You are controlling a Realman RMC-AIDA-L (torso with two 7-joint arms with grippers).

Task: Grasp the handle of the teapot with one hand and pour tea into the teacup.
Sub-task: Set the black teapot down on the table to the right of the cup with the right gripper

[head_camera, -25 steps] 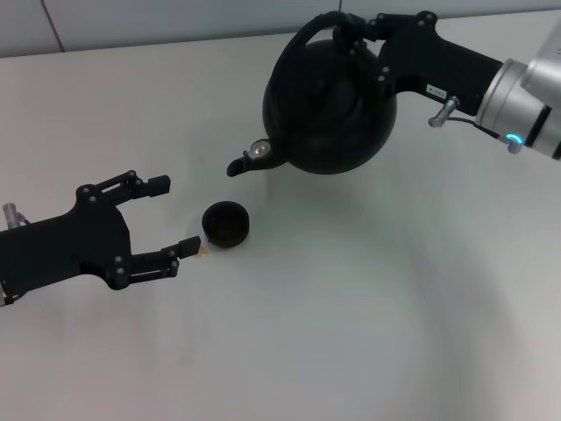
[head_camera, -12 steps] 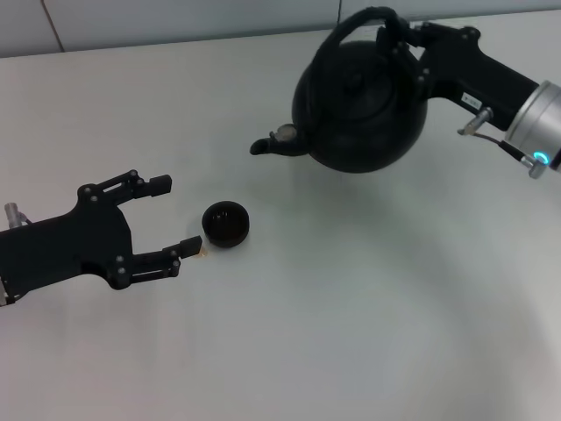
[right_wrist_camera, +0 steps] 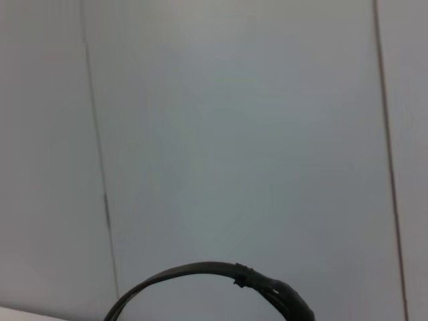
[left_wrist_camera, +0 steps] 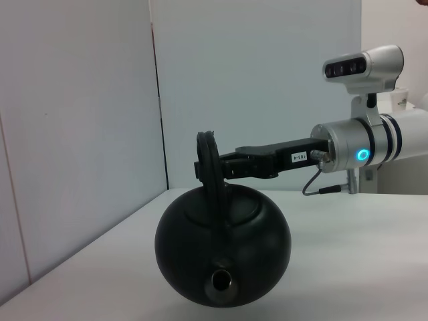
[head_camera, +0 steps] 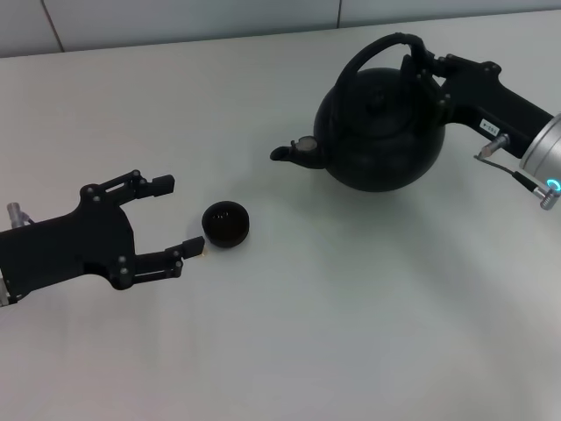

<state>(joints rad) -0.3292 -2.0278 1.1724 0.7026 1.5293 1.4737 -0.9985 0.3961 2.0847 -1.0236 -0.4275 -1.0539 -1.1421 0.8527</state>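
The black teapot (head_camera: 381, 140) is upright at the back right, with its spout (head_camera: 294, 151) pointing left toward the teacup. My right gripper (head_camera: 419, 65) is shut on the handle (head_camera: 379, 46) near its right end. I cannot tell whether the pot rests on the table or hangs just above it. The small dark teacup (head_camera: 226, 223) stands on the table well left of the spout. My left gripper (head_camera: 175, 215) is open just left of the cup and holds nothing. In the left wrist view the teapot (left_wrist_camera: 224, 257) faces the camera, with its handle (left_wrist_camera: 210, 167) held by the right gripper (left_wrist_camera: 231, 167). The right wrist view shows only the handle (right_wrist_camera: 221, 271).
The white table (head_camera: 333, 333) stretches across the whole head view. A pale wall (head_camera: 175, 17) runs along the table's far edge. The robot's right wrist camera (left_wrist_camera: 361, 67) and right arm show behind the teapot in the left wrist view.
The right gripper has carried the teapot to the right, away from the teacup, and the pot has come back upright. The left arm and the cup have not moved.
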